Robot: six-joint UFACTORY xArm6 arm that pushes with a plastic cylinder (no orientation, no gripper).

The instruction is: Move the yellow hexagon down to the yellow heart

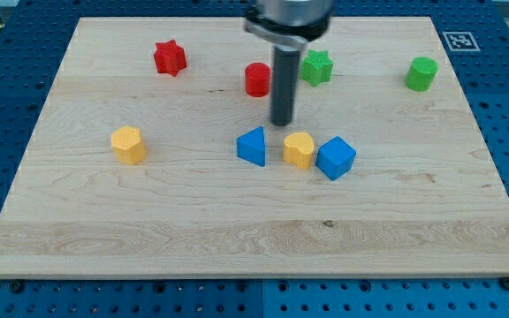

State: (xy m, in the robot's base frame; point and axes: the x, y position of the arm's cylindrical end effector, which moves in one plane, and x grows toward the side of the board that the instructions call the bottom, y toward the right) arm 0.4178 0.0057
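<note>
The yellow hexagon (128, 144) sits on the wooden board at the view's left. The yellow heart (299, 150) lies near the middle, between a blue triangle (253, 146) on its left and a blue cube (335, 158) touching its right side. My tip (282, 123) is just above the gap between the blue triangle and the yellow heart, far to the right of the yellow hexagon. It touches no block.
A red star (170, 58) is at the top left. A red cylinder (257, 79) stands just left of the rod. A green star (316, 66) is right of the rod, and a green cylinder (421, 73) at the top right.
</note>
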